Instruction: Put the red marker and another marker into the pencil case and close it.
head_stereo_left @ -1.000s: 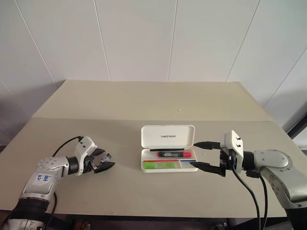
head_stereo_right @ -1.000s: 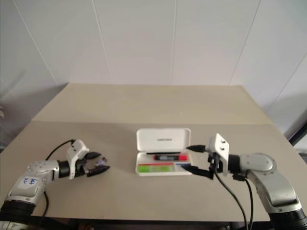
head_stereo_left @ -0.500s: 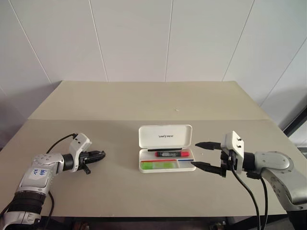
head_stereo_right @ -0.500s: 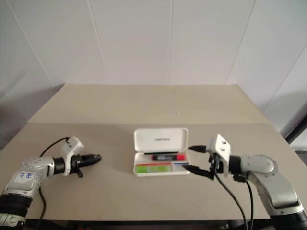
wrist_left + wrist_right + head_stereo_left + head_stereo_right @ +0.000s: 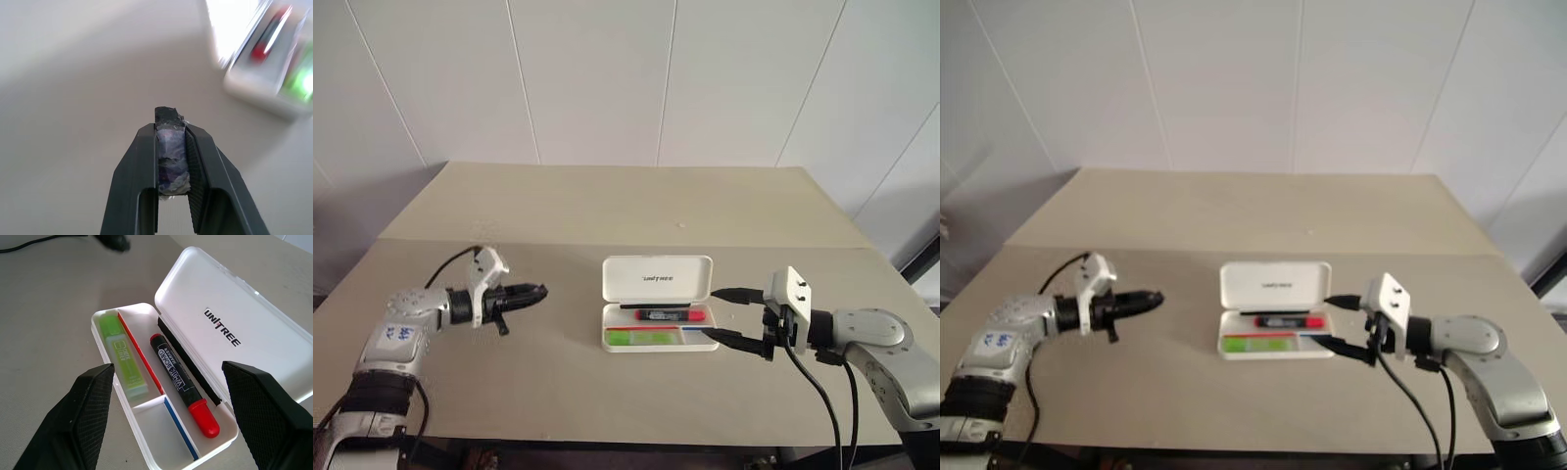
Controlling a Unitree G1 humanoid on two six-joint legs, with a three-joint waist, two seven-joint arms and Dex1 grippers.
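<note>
**Both markers in the case; lid still up**

On the left, the left end effector (image 5: pixel 530 292) hangs above the bench (image 5: pixel 558 211), pointing right toward the case. Its fingers are clamped on a small dark object (image 5: pixel 169 147) with a bluish, crinkled wrapping; what it is cannot be told from these views.

In the middle, near the front edge of the bench, the pencil case (image 5: pixel 658 279) lies open with its lid standing up at the far side. The lime-green marker (image 5: pixel 122 356) lies in the nearer compartment. The red marker (image 5: pixel 184 387) lies in the farther one, its cap toward the right, alongside a thin black item against the hinge.

On the right, the right end effector (image 5: pixel 726 314) sits just beside the case's right end, its fingers wide apart and holding nothing.

With both markers inside, the loading step looks nearly done and closing is what remains after it. That calls for a push on the lid's far edge, tipping it forward and down until it seats. The held object on the left seems meant for the case and may need putting in first.
</note>
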